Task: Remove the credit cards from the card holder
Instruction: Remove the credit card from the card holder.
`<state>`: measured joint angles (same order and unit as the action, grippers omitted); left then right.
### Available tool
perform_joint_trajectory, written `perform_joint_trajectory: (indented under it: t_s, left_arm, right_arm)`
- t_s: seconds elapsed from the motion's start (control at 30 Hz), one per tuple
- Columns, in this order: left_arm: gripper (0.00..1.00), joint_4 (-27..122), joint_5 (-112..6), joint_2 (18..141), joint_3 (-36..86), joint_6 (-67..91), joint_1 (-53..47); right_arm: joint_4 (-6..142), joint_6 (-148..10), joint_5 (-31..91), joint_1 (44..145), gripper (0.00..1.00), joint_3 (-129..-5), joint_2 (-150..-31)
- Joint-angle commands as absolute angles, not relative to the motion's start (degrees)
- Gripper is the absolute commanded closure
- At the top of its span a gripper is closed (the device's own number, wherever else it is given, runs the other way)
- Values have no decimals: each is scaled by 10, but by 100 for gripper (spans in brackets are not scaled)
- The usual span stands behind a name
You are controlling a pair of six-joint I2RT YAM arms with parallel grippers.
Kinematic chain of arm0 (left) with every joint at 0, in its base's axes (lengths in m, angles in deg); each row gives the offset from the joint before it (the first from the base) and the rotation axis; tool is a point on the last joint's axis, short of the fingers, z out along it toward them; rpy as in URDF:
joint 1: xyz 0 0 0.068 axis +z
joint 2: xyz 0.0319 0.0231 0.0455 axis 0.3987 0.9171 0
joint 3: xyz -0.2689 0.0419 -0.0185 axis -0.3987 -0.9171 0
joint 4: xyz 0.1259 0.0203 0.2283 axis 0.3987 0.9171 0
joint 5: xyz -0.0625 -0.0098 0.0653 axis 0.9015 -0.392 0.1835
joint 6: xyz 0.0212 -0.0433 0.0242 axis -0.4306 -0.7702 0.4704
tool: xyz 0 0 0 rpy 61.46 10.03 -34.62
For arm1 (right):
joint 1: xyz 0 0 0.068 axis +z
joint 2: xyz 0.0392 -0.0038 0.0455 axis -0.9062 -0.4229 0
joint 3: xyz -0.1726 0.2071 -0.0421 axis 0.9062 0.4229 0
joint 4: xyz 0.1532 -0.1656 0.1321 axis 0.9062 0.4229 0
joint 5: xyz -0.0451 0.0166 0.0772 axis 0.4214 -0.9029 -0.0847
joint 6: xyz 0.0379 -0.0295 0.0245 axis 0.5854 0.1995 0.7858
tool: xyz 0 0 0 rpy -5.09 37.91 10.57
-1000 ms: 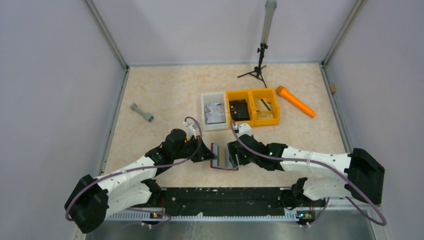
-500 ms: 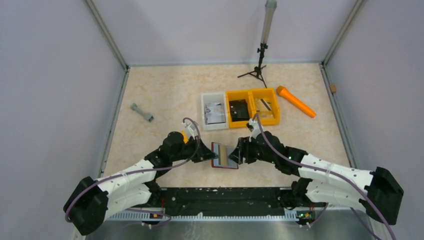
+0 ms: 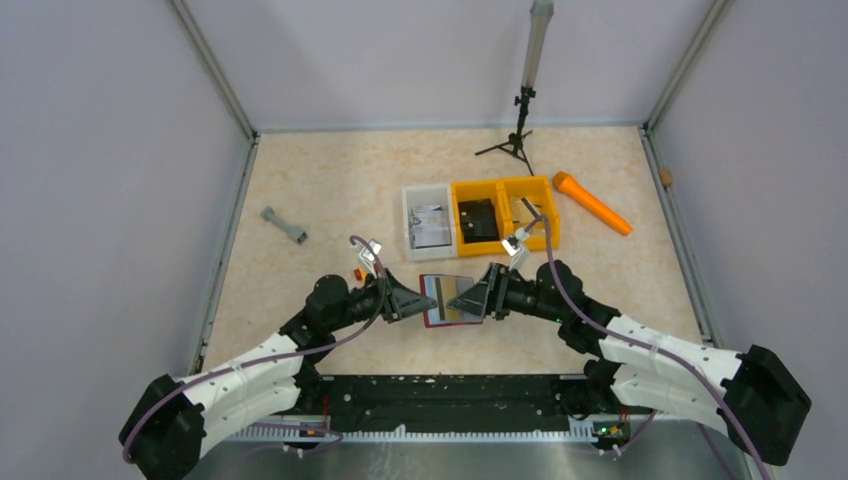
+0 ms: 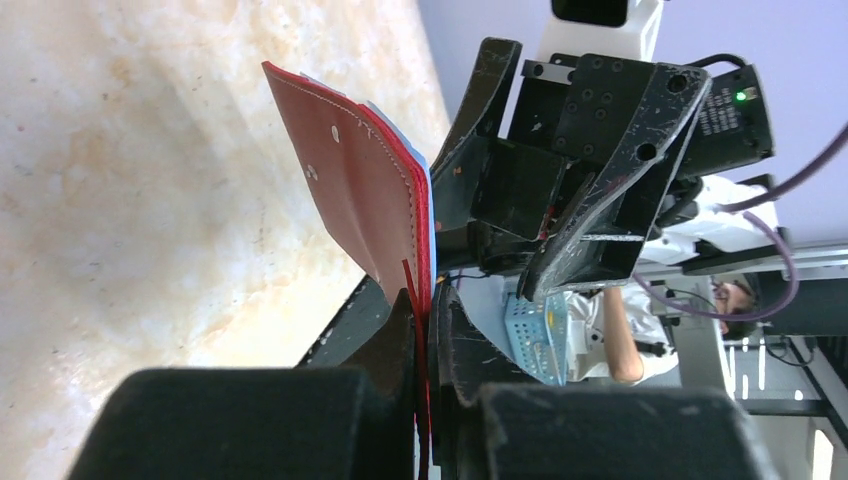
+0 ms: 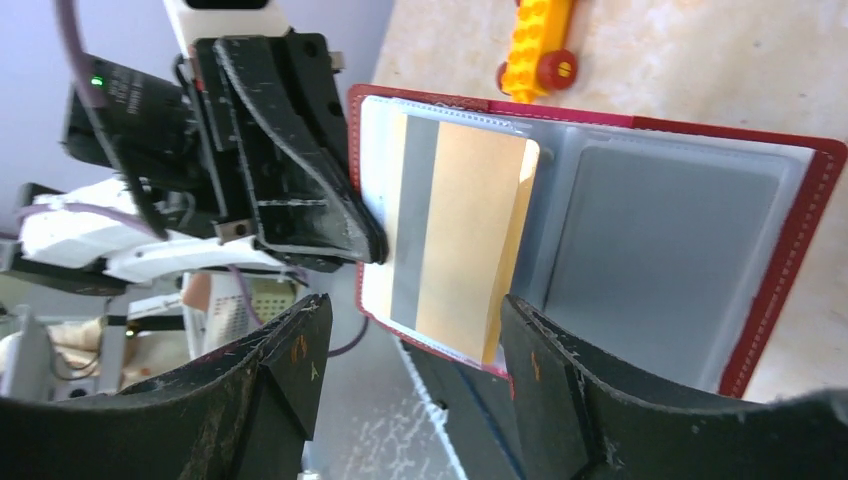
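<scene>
The card holder [image 3: 447,299] is a maroon wallet, held open and raised above the table between the two arms. My left gripper [image 3: 418,302] is shut on its left edge, and the left wrist view shows the jaws pinching the red edge [image 4: 424,330] with the maroon cover [image 4: 360,190] above. In the right wrist view the inner pockets hold a tan credit card with a grey stripe [image 5: 460,230] and a grey card [image 5: 650,250]. My right gripper [image 5: 415,335] is open and empty, facing the holder's inner side, its fingers apart from the cards; it also shows in the top view [image 3: 482,297].
A white bin [image 3: 428,222] and an orange double bin [image 3: 505,212] stand behind the holder. An orange tool [image 3: 592,203], a small tripod [image 3: 517,140] and a grey part [image 3: 284,225] lie further off. A red-and-yellow toy block [image 5: 535,45] lies by the left gripper.
My right gripper has risen and stays at the holder. My left gripper has risen too and has tilted the holder up, its open side toward the right gripper.
</scene>
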<state>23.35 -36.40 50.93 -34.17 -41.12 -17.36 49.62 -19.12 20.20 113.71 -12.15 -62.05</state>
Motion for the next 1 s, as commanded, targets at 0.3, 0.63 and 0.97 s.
perform_joint_trajectory:
  t_s: [0.3,0.63,0.97]
  left_arm:
    - [100,84,-364,462,-363,-464,-172]
    - [100,47,-360,472,-364,-482,-172]
    - [100,7,-348,488,-358,-499,-172]
  right_arm:
    - [476,-149,171,1117,36,-124,-567]
    - [434,-125,127,1112,36,-118,-577]
    - [328,-60,80,1109,41,-106,-594]
